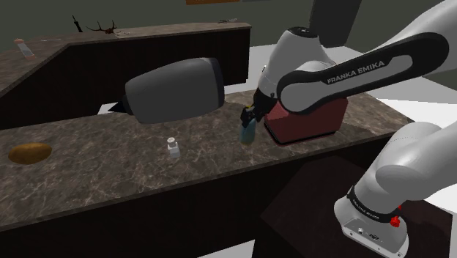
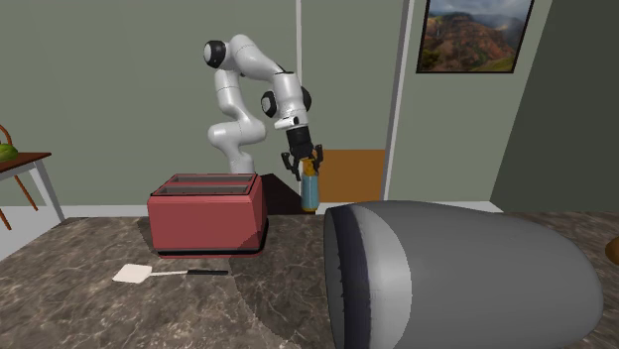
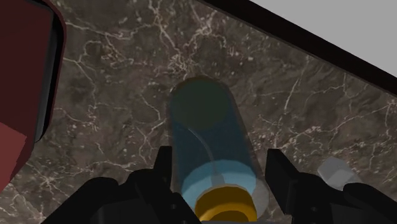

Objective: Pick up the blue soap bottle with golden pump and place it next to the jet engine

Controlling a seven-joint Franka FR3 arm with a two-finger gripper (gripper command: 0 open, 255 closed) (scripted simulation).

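Observation:
The blue see-through soap bottle [image 1: 247,133] with its golden pump stands upright on the dark marble counter [image 1: 110,161], between the grey jet engine [image 1: 176,89] and a red box-shaped appliance [image 1: 307,121]. My gripper [image 1: 251,115] hangs straight over it, open, its fingers down on either side of the pump end. In the wrist view the bottle [image 3: 207,127] runs between the two fingers of the gripper [image 3: 219,168]; a narrow gap shows at one finger. From the second exterior view, the gripper [image 2: 303,159] sits on top of the bottle [image 2: 309,191], behind the jet engine [image 2: 466,273].
A small white bottle [image 1: 173,149] stands in front of the engine. The red appliance [image 2: 208,210] is close beside the soap bottle. A white spatula [image 2: 134,274] lies on the counter. A brown round item [image 1: 29,152] sits far at the shoulder view's left. The counter's front edge is near.

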